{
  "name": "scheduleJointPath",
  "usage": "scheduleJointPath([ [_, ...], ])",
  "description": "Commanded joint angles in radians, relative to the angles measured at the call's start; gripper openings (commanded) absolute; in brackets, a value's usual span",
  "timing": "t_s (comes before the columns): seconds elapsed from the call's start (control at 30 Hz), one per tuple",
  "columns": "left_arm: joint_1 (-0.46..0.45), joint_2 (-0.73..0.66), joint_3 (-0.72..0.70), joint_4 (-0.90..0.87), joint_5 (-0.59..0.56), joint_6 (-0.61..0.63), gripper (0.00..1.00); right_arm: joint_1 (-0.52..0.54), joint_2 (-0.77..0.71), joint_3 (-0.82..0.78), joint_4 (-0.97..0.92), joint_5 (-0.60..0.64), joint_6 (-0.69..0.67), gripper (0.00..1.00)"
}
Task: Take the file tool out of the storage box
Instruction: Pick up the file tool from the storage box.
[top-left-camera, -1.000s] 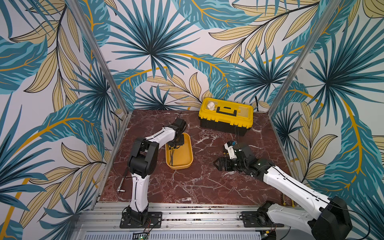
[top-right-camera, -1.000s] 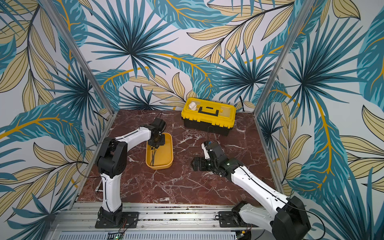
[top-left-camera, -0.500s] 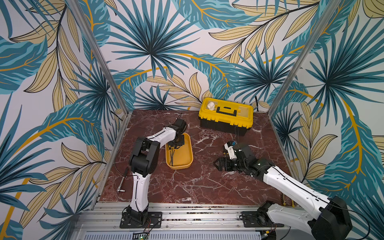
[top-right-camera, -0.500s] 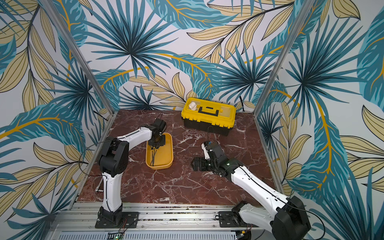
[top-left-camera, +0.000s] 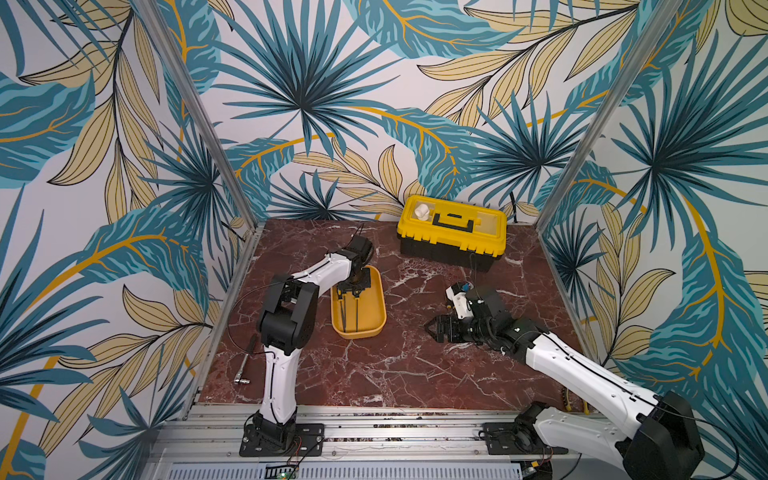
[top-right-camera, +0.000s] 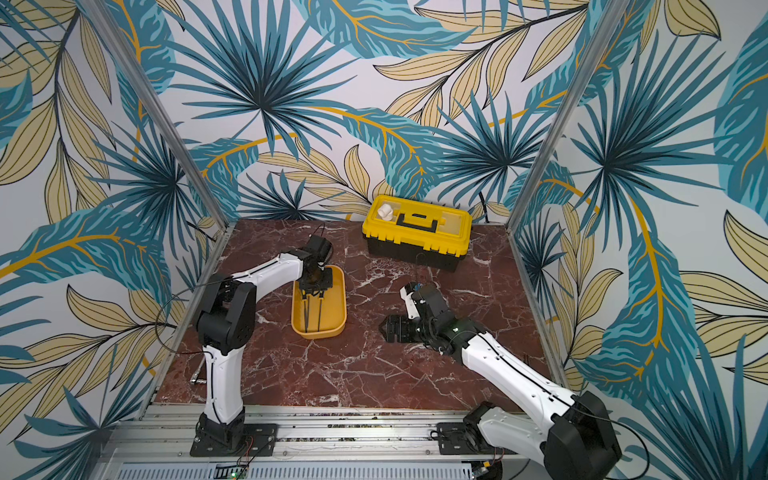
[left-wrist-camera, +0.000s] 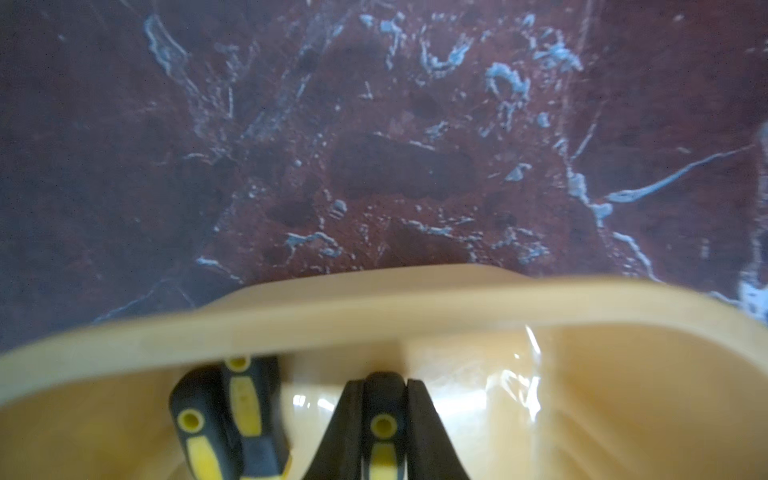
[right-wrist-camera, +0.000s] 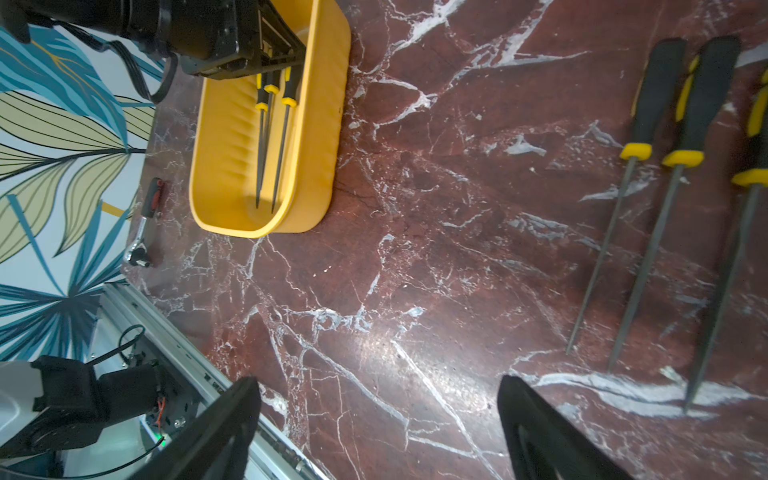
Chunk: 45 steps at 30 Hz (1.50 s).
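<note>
- The marble tabletop (top-left-camera: 395, 374) carries everything. The storage box (top-left-camera: 372, 309) sits on it toward the left arm's side, its long axis running front to back.
- The right arm (top-left-camera: 582, 374) reaches in low, well apart from the storage box.
- The left arm (top-left-camera: 320, 270) bends over the far end of the storage box, with its wrist pointing down into it.
- The toolbox (top-left-camera: 453, 243), yellow lid closed over a black base, stands behind the storage box toward the back wall, apart from it.
- The storage box is a shallow orange-yellow tub, seen in both top views (top-right-camera: 336, 309). Its rim spans the left wrist view (left-wrist-camera: 374, 307).
- The right gripper (right-wrist-camera: 376, 382) hangs over bare marble, away from the storage box, jaws wide apart with nothing between them.
- The left gripper (left-wrist-camera: 384, 384) is down inside the storage box, jaws pressed together on the black-and-yellow handle of the held file (left-wrist-camera: 383, 432). That file is inside the box walls.
- Two other files (left-wrist-camera: 245, 399) lie just beside it in the storage box, their handles touching each other.
- Three files (right-wrist-camera: 681, 158) lie side by side on the marble, well apart from the storage box.
- A ratchet wrench (top-left-camera: 245, 365) lies by the table edge, off the side of the storage box that faces away from the right arm.
- A small white piece (top-left-camera: 422, 212) rests on the toolbox lid.
</note>
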Motion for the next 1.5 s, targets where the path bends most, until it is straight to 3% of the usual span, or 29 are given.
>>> scheduleJointPath([
  [0.0, 0.003, -0.128, -0.036, 0.067, 0.094, -0.044, 0.16, 0.003, -0.009, -0.015, 0.087, -0.084, 0.044, 0.89],
  [0.3, 0.0, -0.304, -0.169, 0.2, 0.279, -0.192, 0.15, 0.031, 0.057, -0.02, 0.322, -0.151, 0.187, 0.76],
  [0.47, -0.016, -0.373, -0.199, 0.22, 0.321, -0.242, 0.12, 0.073, 0.15, 0.037, 0.348, -0.142, 0.195, 0.61],
  [0.63, -0.033, -0.405, -0.203, 0.223, 0.365, -0.27, 0.12, 0.108, 0.235, 0.097, 0.365, -0.137, 0.195, 0.52],
  [1.47, -0.086, -0.407, -0.193, 0.215, 0.385, -0.287, 0.12, 0.145, 0.396, 0.202, 0.398, -0.142, 0.201, 0.27],
])
